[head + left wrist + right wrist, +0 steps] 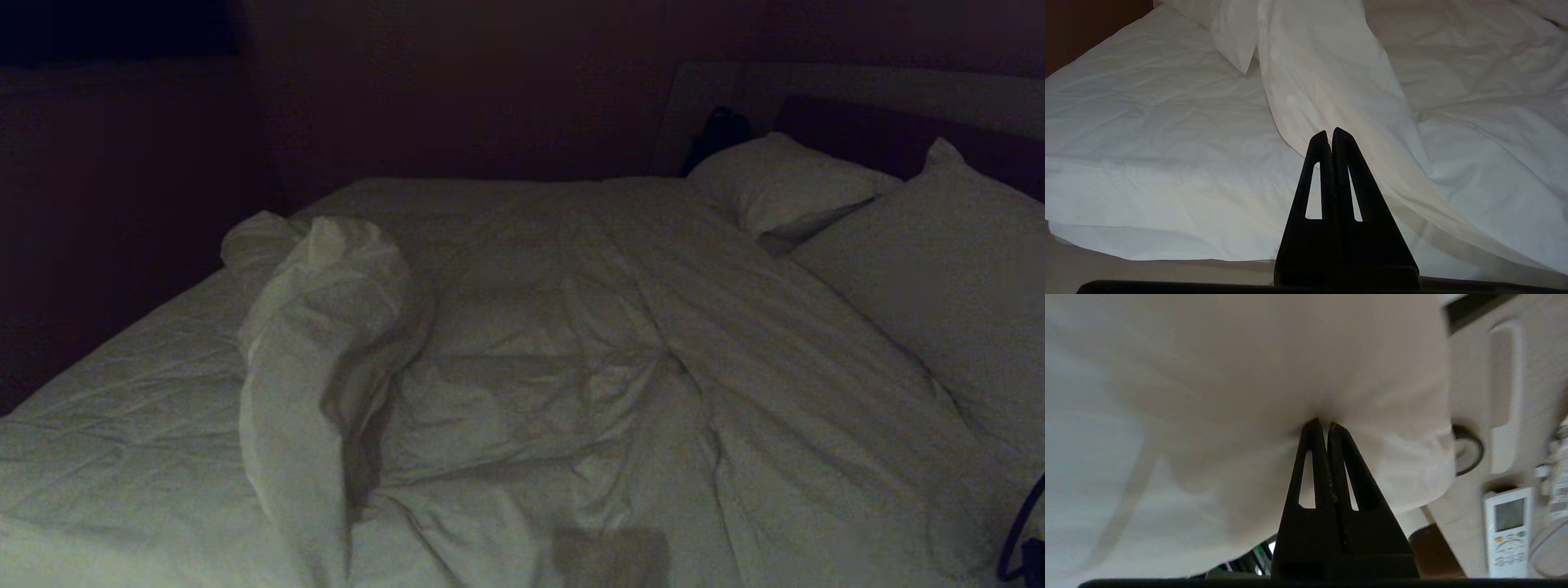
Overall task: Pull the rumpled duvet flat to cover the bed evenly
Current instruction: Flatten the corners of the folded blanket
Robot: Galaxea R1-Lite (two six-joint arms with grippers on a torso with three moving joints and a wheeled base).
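The puffy white quilted duvet [522, 351] lies bunched across the wide white-sheeted bed [122, 425]; the left [1330, 134] tool is clenched empty, the right clenched on white fabric, so pushing risks worse rumpling.

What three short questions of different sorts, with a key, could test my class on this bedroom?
1. True or false: the duvet lies flat and covers the whole bed.
2. How many pillows show in the head view? A) one B) two C) four
3. Fill the gap: the left gripper hangs over the bed with its fingers ____ and nothing between them.

Key: 1 false, since a long fold is bunched up and the sheet beside it is bare. 2 B. 3 shut.
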